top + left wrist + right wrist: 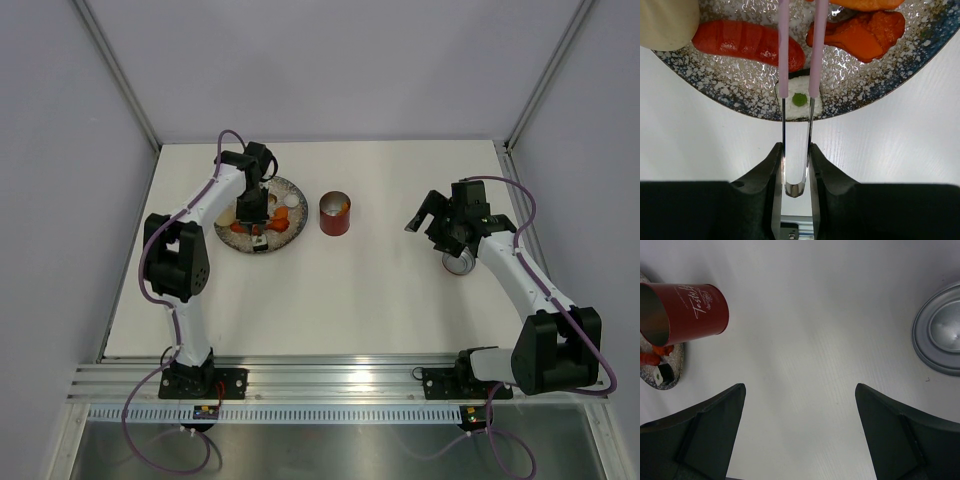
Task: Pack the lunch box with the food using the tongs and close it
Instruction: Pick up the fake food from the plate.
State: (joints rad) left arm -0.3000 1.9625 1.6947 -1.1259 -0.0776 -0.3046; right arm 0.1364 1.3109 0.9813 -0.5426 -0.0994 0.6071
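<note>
My left gripper [796, 150] is shut on the joined metal end of the pale pink tongs [783, 50], over the speckled plate [291, 190]. The two tong arms run a little apart over a white roll with a green centre [799, 100]; their tips are out of view. More food lies on the plate: a red piece [747, 42] and orange pieces [865, 32]. The red lunch box [336, 214] stands upright and uncovered right of the plate, also in the right wrist view [690, 310]. Its silver-sided lid [940, 335] lies near my right gripper [800, 390], which is open and holds nothing.
A cream rounded piece [665, 20] sits at the plate's edge. The plate's rim [667, 370] shows just left of the canister. The lid [459, 263] rests on the white table under the right arm. Grey walls enclose the table on three sides.
</note>
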